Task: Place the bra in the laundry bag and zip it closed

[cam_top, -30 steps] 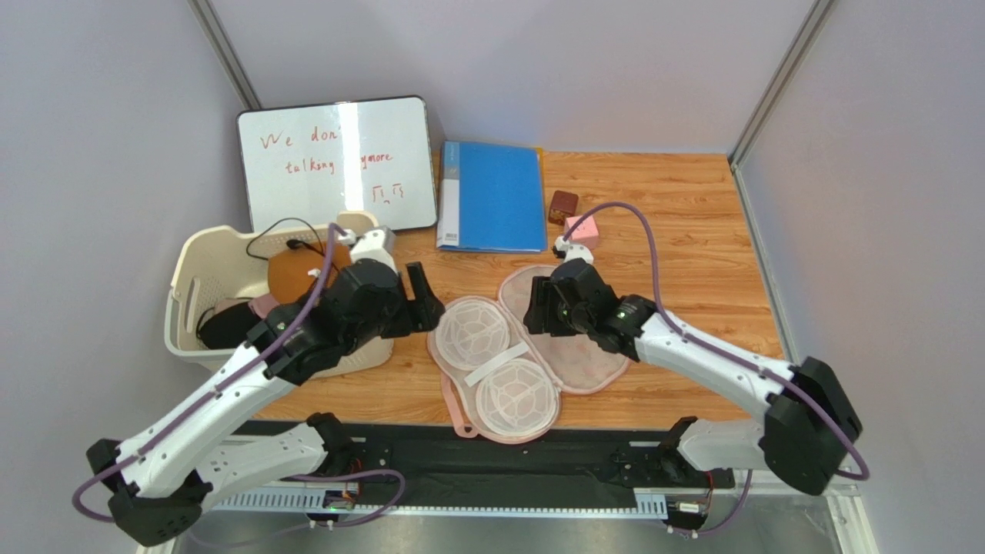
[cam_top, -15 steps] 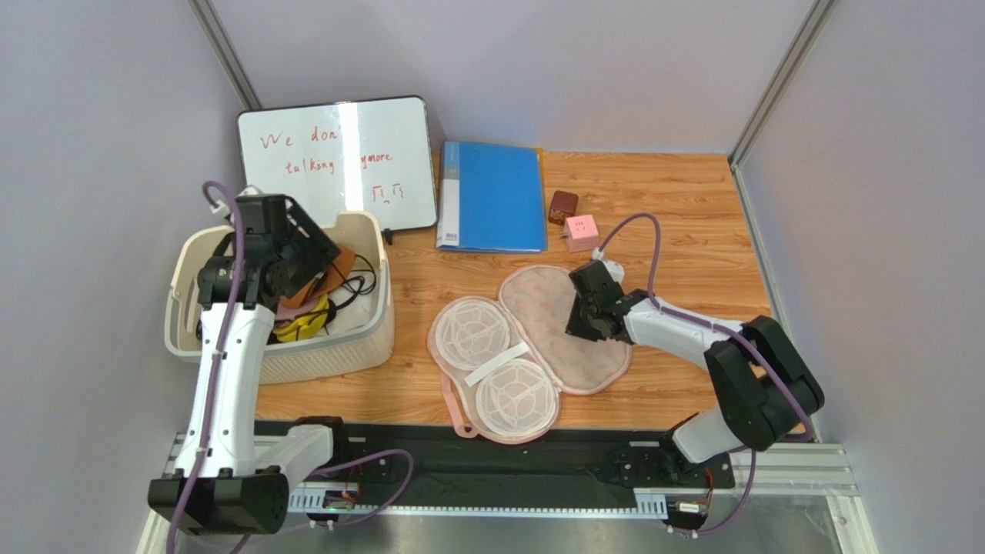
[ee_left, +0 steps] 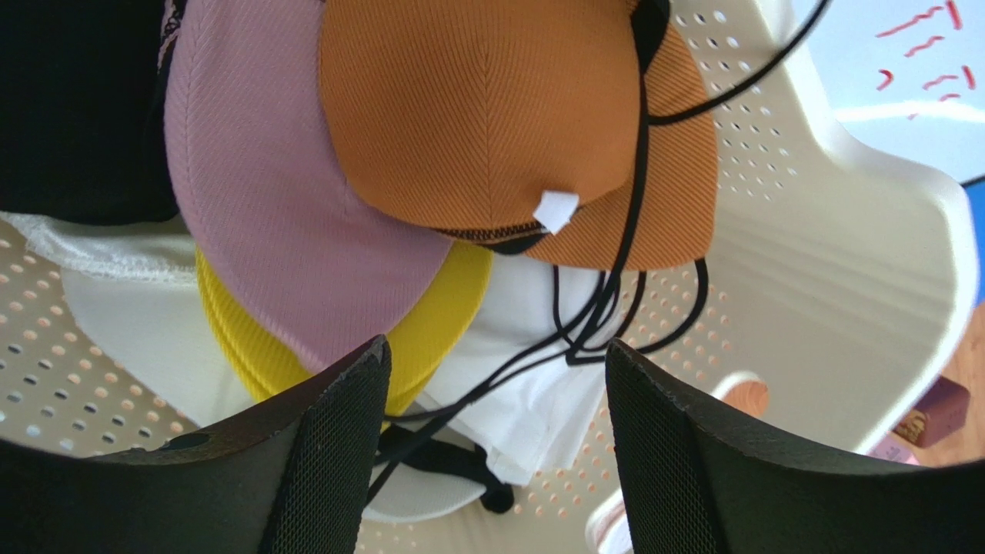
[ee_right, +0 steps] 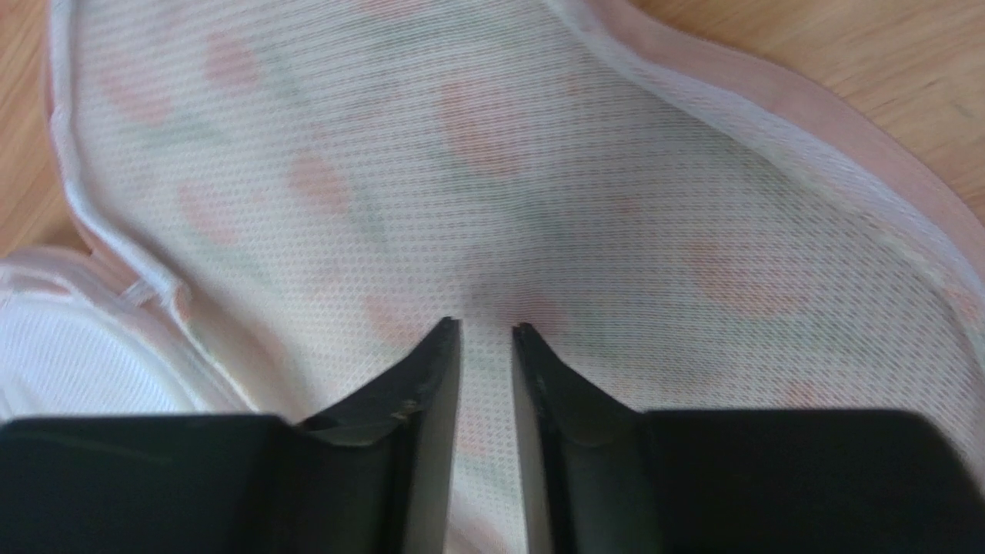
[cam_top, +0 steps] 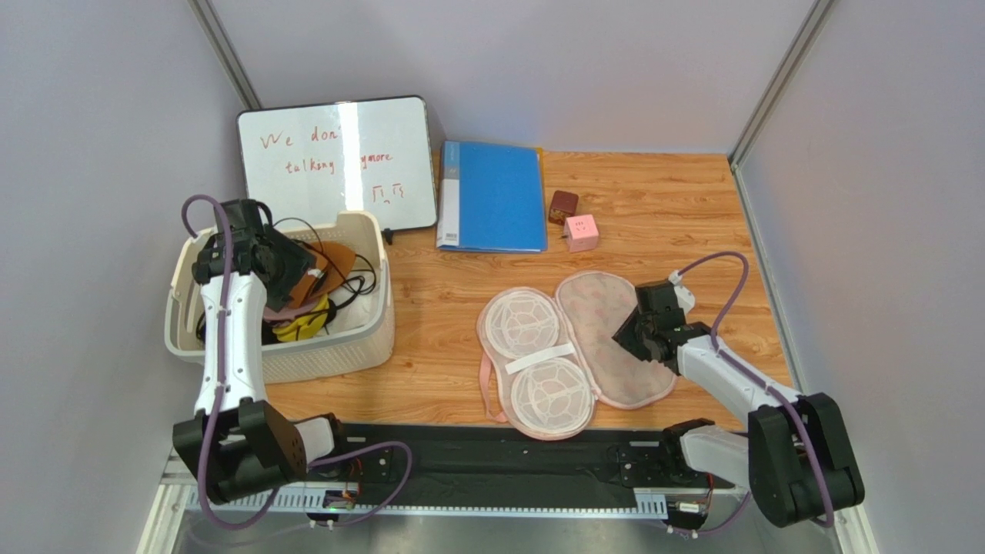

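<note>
Two moulded cups and thin black straps [ee_left: 634, 219]: treat the bra [ee_left: 486, 104] as light, soft and springy, with cords liable to snag. Find it in the cream basket [cam_top: 335, 346] at the left edge of the worktop, lying on top of a pink garment [ee_left: 254, 208] and a yellow one [ee_left: 457, 306]. Note the left gripper [ee_left: 495, 352] hanging above it with fingers spread wide and nothing between them. Take hold at a cup rim or at the centre bridge near the white label [ee_left: 557, 210], not at a strap alone; expect the rounded dome to slip from a broad pinch. Find the laundry bag [cam_top: 578, 346] lying open, mesh up, by the near edge, right of centre. Read the right gripper [ee_right: 486, 329] as narrowed to a slit over the mesh flap; cannot tell whether fabric is pinched.
</note>
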### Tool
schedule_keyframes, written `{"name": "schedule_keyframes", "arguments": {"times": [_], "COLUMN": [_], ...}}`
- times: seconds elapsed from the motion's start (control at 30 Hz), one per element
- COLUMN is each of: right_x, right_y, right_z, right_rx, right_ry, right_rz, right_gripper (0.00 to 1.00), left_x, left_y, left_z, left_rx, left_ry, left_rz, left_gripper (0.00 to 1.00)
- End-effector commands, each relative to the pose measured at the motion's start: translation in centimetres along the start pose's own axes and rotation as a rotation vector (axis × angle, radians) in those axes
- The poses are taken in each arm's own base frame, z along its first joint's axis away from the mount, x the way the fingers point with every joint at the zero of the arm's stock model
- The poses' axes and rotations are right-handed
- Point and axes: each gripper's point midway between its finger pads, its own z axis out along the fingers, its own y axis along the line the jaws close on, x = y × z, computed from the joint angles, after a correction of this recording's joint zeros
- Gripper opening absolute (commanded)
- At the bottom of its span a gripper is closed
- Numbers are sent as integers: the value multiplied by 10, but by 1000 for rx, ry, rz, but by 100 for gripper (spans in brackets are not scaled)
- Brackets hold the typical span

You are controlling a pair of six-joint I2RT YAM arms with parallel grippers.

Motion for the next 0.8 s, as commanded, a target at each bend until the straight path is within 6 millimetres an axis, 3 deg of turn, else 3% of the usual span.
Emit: {"name": "schedule_keyframes", "arguments": {"times": [0.0, 0.03, 0.17, 0.23, 0.37, 0.67, 0.77], "right_x": [3, 5, -2, 3, 5, 12, 14], "right_y": [36, 47, 71, 77, 90, 94, 92], "right_z": [-22, -32, -58, -65, -82, -94, -96], "right_rx": [-195, -257, -345, -377, -429, -460, -460], "right_ry": [51, 61, 43, 65, 72, 90, 96], "right_rz": [-109, -171, -303, -332, -384, -416, -419], "right_gripper": [37, 48, 66, 67, 67, 67, 67], "left_x": [-20, -23, -28, -25, -21, -26, -30], "left_y": [-2, -1, -3, -2, 5, 15, 12], "left_z": [16, 18, 32, 42, 57, 79, 79], "left_rx": [-40, -50, -62, -75, -140, -221, -203], "left_ry": [-52, -63, -68, -45, -6, -28, -44], "left_rz": [-45, -48, -42, -36, -43, -79, -77], "left_gripper": [74, 75, 87, 94, 96, 86, 57]}}
